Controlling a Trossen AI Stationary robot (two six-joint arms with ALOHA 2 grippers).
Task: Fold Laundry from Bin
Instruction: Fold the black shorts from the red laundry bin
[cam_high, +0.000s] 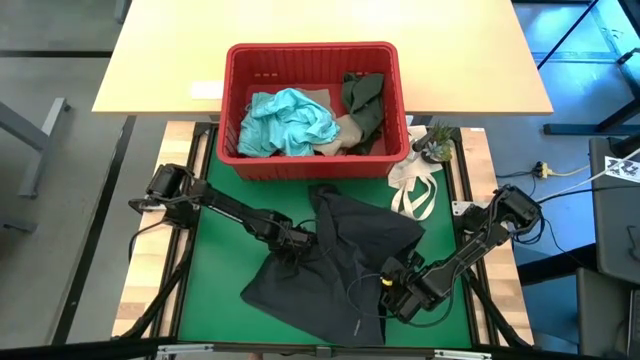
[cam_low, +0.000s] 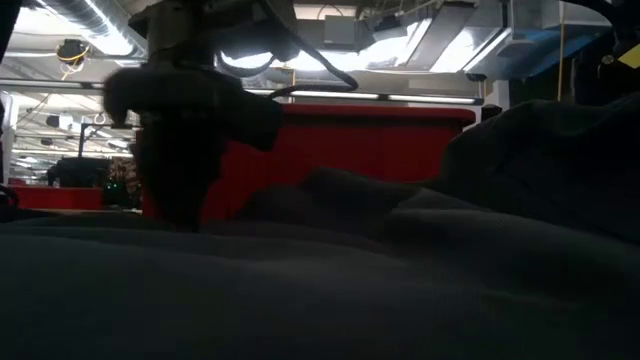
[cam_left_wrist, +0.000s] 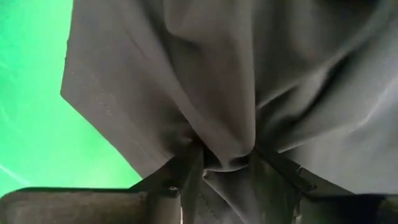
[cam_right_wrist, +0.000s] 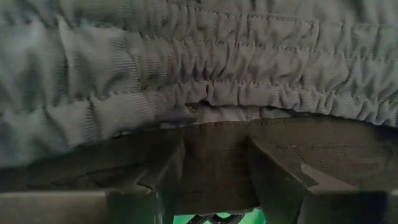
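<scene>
A black garment (cam_high: 340, 265) lies crumpled on the green mat (cam_high: 215, 270) in front of the red bin (cam_high: 312, 165). The bin stands at the far middle and holds a teal garment (cam_high: 290, 120), a beige one (cam_high: 345, 128) and a dark olive one (cam_high: 365, 100). My left gripper (cam_high: 300, 242) stands on the black garment's left part, shut on a bunch of its cloth. At the garment's right near part, my right gripper (cam_high: 392, 290) is part open at the gathered waistband. My left gripper pinches a raised fold of the black cloth (cam_left_wrist: 227, 155) between its two fingers, coming from above and pointing down. Creases run into the pinch from all around. The rest of the garment lies on the mat. My right gripper is part open at the black garment's elastic waistband (cam_right_wrist: 217, 118), the cloth edge lying between the two fingers (cam_right_wrist: 165, 168). It comes steeply from above. The waistband runs across the fingers, and the garment lies around it on the mat.
A white cloth bag with loop handles (cam_high: 415, 190) lies at the bin's right near corner. A small potted plant (cam_high: 437, 142) stands beside it. Bare green mat shows left of the garment. A light wooden table (cam_high: 160, 60) lies beyond the bin.
</scene>
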